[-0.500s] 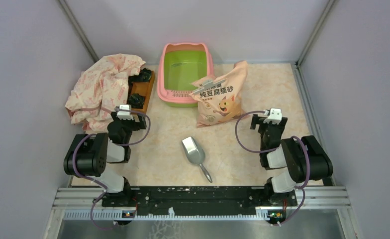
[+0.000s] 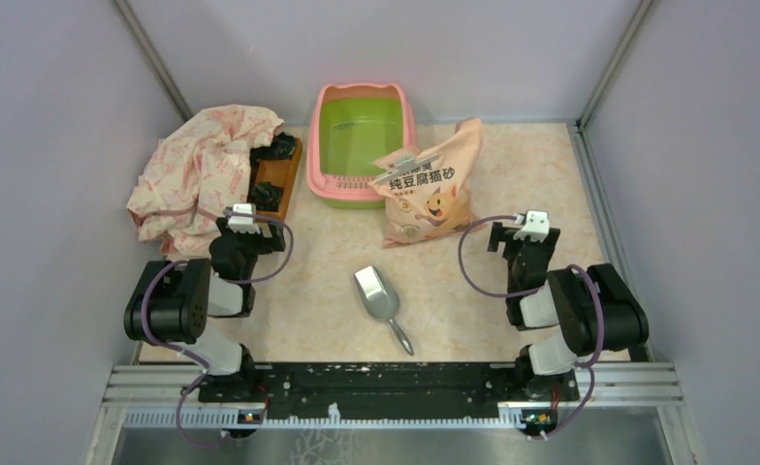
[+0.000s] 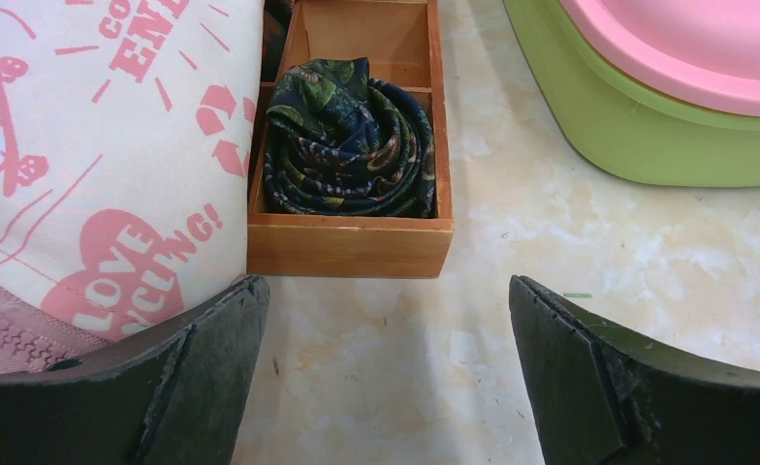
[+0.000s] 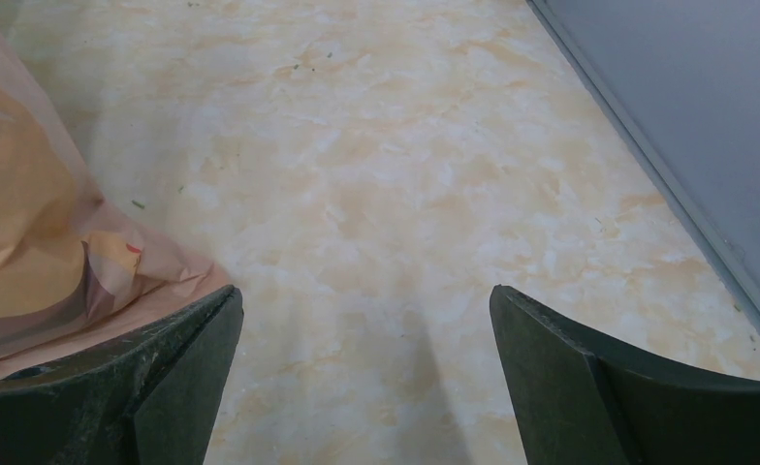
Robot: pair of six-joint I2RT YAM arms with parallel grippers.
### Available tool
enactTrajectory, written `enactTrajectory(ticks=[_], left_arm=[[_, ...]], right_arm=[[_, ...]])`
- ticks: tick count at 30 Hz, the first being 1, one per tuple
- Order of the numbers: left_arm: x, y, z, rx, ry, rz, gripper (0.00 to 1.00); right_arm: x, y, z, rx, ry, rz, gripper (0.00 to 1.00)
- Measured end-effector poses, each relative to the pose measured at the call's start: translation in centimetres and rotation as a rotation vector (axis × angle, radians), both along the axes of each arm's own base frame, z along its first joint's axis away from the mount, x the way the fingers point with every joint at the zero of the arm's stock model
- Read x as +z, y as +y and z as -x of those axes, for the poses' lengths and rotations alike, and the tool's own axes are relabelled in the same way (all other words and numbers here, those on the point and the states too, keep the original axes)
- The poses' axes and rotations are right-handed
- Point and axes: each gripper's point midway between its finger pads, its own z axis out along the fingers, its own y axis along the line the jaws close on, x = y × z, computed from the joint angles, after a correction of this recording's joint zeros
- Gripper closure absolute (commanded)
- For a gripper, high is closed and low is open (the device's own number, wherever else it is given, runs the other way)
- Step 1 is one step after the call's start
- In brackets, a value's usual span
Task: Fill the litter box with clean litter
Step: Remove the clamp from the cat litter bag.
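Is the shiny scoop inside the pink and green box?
No, the scoop lies on the bare table, in front of the bag and well apart from the box.

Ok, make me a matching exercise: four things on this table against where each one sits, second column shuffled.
Things:
1. litter box
2. peach bag
3. metal scoop
4. wooden box

Places:
A. alone in the open middle, handle toward the near edge
B. farthest back, centre
C. right beside the pink-printed cloth
D. right of centre, its top at the litter box's front corner

Pairs: 1-B, 2-D, 3-A, 4-C
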Motion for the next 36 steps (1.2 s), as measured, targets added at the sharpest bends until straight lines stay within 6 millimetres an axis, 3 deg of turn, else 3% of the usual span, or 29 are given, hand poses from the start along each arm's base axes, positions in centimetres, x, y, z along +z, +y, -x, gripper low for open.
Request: enactTrajectory(ticks=[5,8,10,15,20,22,24,26,28,30,32,36], left_arm=[[0.0,0.0,0.0,-0.002,0.01,-0.003,0.01],[1.2,-0.5,-0.9,-0.013,0.038,-0.008,0.01],[3.7,-1.6,-1.8,-0.033,0.015,-0.004,0.01],[12.4,-6.2,-2.7,-0.13,-0.083,0.089,0.01],[21.0,-12.3,-2.1,-0.301,-0.129,0.202,0.01],[24.6,-15.0,-1.4,-0.39,-0.156,0.253,0.01],[27.1,-16.8,-0.9,-0.462,-0.159,0.291,0.01],[29.3,-18.1,-1.6,-0.502,-0.133,0.336,0.01],[30.2,-19.5,-2.9,-0.563,-0.094,0.361,0.01],[29.7,-21.5,-4.5,-0.651,-0.023,0.386,0.01],[27.8,-23.5,-6.5,-0.709,0.066,0.398,0.01],[21.7,-27.3,-9.3,-0.725,0.261,0.371,0.01]], right_arm=[[0.2,-0.8,0.2,-0.053,-0.001,-0.018,0.02],[2.4,-1.0,0.8,-0.082,-0.03,-0.013,0.02],[6.1,-0.7,0.9,-0.085,-0.117,-0.029,0.02],[15.2,-0.3,0.8,-0.084,-0.238,-0.138,0.02],[24.1,3.5,0.9,0.099,-0.224,-0.293,0.02],[25.7,5.1,1.9,0.186,-0.228,-0.363,0.02],[24.9,6.8,2.9,0.27,-0.173,-0.423,0.02],[23.9,8.0,3.1,0.317,-0.101,-0.455,0.02],[23.1,9.0,2.6,0.344,-0.002,-0.477,0.02],[22.8,9.6,1.7,0.351,0.07,-0.483,0.04],[22.6,10.0,0.9,0.345,0.141,-0.485,0.05],[22.7,10.2,0.1,0.329,0.22,-0.478,0.13]])
